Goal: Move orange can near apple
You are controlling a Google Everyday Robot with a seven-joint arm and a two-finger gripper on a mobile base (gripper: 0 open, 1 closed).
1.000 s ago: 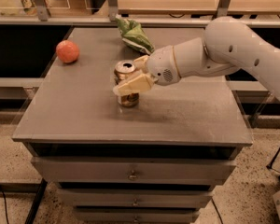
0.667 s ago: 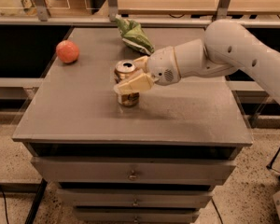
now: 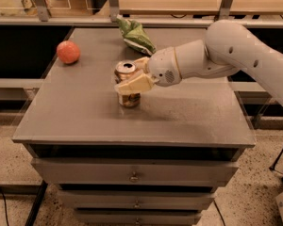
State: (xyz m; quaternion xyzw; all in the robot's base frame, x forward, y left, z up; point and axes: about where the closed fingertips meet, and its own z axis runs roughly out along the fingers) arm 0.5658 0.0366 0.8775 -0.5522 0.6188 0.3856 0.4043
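Note:
The orange can stands upright near the middle of the grey cabinet top, its silver top and pull-tab showing. My gripper reaches in from the right and is shut on the can, one cream finger across its front and the other behind its rim. The apple, round and reddish-orange, sits at the far left of the top, well apart from the can.
A wrinkly green snack bag lies at the back of the top, just behind my gripper. The white arm spans the right side. Drawers sit below the front edge. A rail and shelf run behind the cabinet.
The gripper and can have shifted slightly to the left; the gripper has shut, and the apple stands as before.

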